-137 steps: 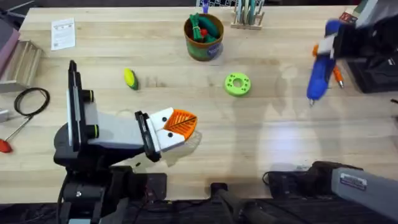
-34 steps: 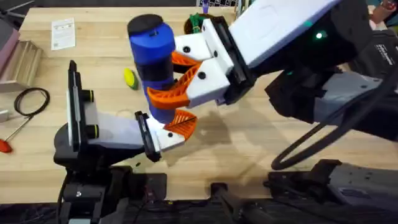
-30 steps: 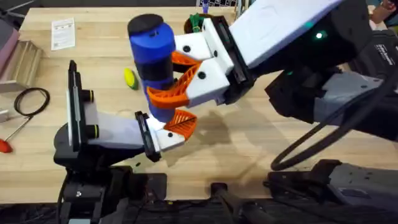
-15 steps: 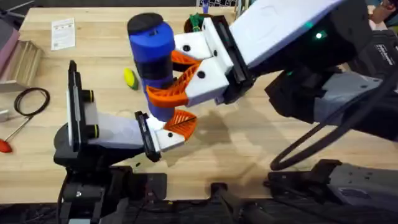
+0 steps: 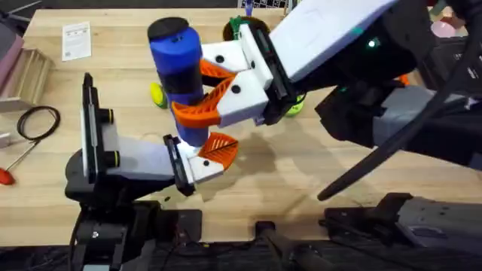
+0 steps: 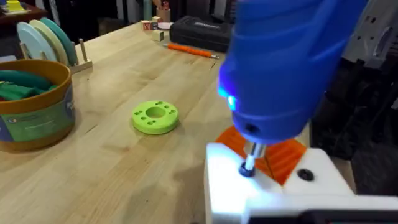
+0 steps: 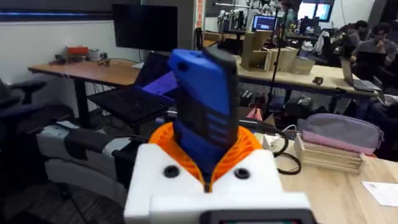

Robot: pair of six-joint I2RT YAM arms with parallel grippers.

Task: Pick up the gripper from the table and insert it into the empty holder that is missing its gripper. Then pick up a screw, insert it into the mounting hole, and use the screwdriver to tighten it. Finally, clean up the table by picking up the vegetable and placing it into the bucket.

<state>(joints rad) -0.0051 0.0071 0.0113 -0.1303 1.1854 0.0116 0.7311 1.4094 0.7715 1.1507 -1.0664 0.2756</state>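
Observation:
My right gripper (image 5: 202,96) is shut on the blue screwdriver (image 5: 178,71), held upright between its orange pads (image 7: 239,149). The right arm reaches across the table to the left gripper (image 5: 217,154). In the left wrist view the screwdriver (image 6: 283,62) has a blue light on, and its metal bit (image 6: 249,163) presses into a hole of the white holder (image 6: 227,186). The screw is hidden under the bit. The orange gripper tip (image 6: 283,155) sits in the holder. The yellow vegetable (image 5: 156,94) lies behind the screwdriver, half hidden. The bucket (image 6: 34,102) holds green toy vegetables.
A green disc (image 6: 155,117) lies between the bucket and the holder. An orange-handled tool (image 6: 189,50) and a black case (image 6: 202,30) lie at the far right of the table. A black cable loop (image 5: 38,120) and a red-handled tool (image 5: 7,175) lie at the left edge.
The right arm has come across from the table's right side with the screwdriver. In the last half second it shifted slightly left. The left arm has not moved.

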